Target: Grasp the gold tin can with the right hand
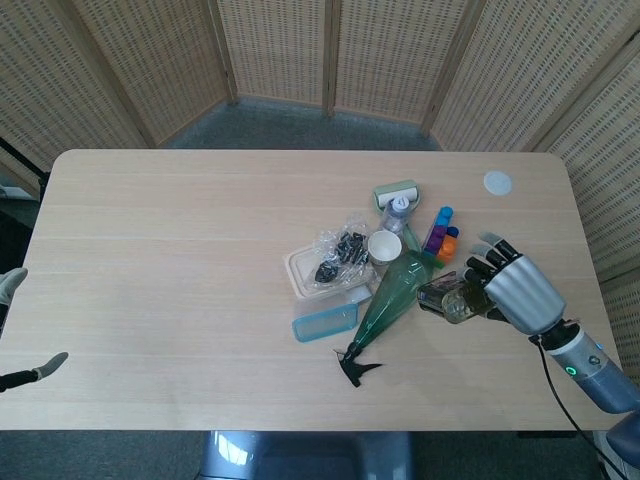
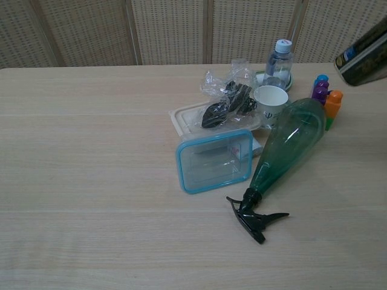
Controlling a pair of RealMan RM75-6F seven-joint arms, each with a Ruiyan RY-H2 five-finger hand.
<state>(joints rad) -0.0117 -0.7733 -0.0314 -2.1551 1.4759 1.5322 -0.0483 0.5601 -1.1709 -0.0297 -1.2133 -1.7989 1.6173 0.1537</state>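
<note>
My right hand (image 1: 512,290) grips the gold tin can (image 1: 450,298) and holds it well above the table, to the right of the green spray bottle (image 1: 393,298). The can lies tilted on its side; in the chest view only its end (image 2: 363,60) shows at the upper right edge, with the hand itself out of that frame. Of my left hand (image 1: 12,330), only fingertips show at the far left edge of the head view, spread apart with nothing between them.
A cluster sits mid-table: a blue-rimmed clear lid (image 2: 214,160), a clear container with a plastic bag (image 2: 225,99), a white paper cup (image 2: 270,101), a water bottle (image 2: 278,62), coloured blocks (image 2: 326,96). A white disc (image 1: 497,182) lies far right.
</note>
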